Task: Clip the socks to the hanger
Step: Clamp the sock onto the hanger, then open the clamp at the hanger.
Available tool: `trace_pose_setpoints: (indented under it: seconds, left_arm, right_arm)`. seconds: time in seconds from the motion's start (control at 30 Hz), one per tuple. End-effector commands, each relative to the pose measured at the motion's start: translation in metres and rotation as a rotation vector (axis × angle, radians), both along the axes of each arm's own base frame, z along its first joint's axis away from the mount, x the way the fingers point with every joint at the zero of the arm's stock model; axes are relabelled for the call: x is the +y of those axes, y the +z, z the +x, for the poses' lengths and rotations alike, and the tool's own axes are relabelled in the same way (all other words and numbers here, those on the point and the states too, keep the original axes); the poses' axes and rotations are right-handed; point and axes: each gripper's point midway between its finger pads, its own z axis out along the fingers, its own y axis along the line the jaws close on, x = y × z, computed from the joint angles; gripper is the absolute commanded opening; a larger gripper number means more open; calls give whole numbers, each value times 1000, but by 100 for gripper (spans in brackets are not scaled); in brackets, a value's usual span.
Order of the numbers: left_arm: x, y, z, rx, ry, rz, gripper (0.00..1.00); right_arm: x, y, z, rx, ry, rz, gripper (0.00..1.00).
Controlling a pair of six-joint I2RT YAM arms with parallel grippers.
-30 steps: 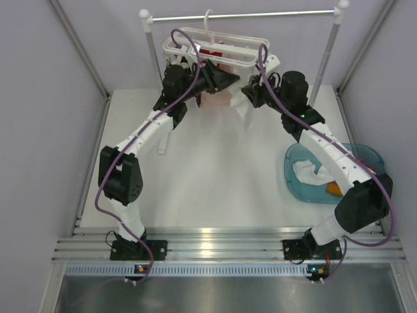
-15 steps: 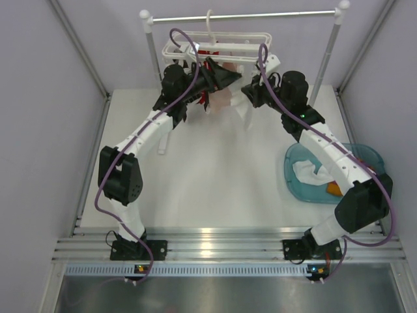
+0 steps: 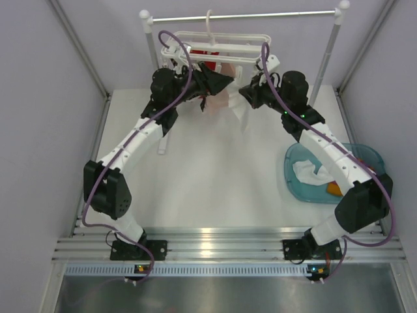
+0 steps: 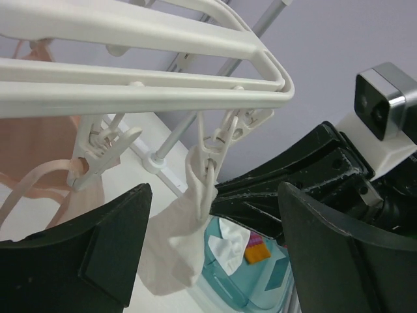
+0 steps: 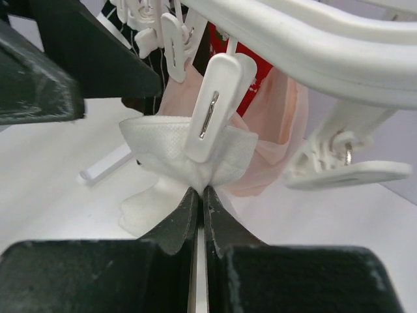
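Over to the teal bin (image 3: 291,176) on the right of the table (image 3: 215,182): 1 crumpled white sock (image 3: 309,171) and 1 orange sock (image 3: 333,189) lie inside. Up at the back, the hanger (image 3: 215,49) hangs by its hook from the silver rail (image 3: 247,14), and both arms reach up under it. The right wrist view gives detail the top view blocks: a white clip (image 5: 212,107) bites the top of a hanging white sock (image 5: 176,153), and the right gripper (image 5: 199,192) is clamped tight on that sock's fabric just below the clip. Behind it hang a pink sock (image 5: 273,130), a red sock (image 5: 251,72) and a dark striped sock (image 5: 150,59). The left wrist view shows the left gripper (image 4: 215,189) spread wide, nothing between its fingers, facing that same clip from the other side, with the bin in view below.
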Motion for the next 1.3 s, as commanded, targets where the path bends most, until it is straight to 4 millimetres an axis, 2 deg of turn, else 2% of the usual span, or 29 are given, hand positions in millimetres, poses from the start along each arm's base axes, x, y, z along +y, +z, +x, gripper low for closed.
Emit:
trace_pose_setpoints:
  seconds: [0.0,0.13,0.27,0.3,0.43,0.47,0.5,0.57,0.6,0.7,0.87,1.1,1.27]
  left_arm:
    - [21,40,-19,-163,68,40,83]
    - [34,54,-29,-227,122,91,82]
    - [34,57,-29,-310,167,180,84]
    - [32,67,-32,-370,147,202,85]
    - [21,64,-44,-738,34,432,88]
    - [16,57,-44,-771,-13,470,87]
    - [17,56,-39,-839,-3,525,83]
    - [19,57,-30,-889,31,559,82]
    - [19,57,-27,-966,52,586,82]
    - [16,58,-29,-1107,57,612,80]
    - [11,60,-21,-1188,97,626,75]
    - [-1,61,-22,-1251,124,628,72]
    - [-8,63,-16,-1265,202,637,74]
  right_arm:
    - [3,37,-15,-80,39,60,0]
    - [8,34,-21,-75,64,59,0]
    - [16,32,-28,-59,95,71,0]
    - [18,33,-30,-52,102,80,0]
    - [23,35,-35,-48,122,86,0]
    - [24,35,-37,-47,128,89,0]
    - [24,35,-37,-44,126,89,0]
    - [25,36,-40,-41,131,93,0]
    - [24,37,-41,-41,131,94,0]
    - [27,35,-43,-30,139,93,0]
    - [33,31,-48,-16,156,90,0]
    - [41,25,-51,4,171,89,0]
    - [46,24,-54,9,182,89,0]
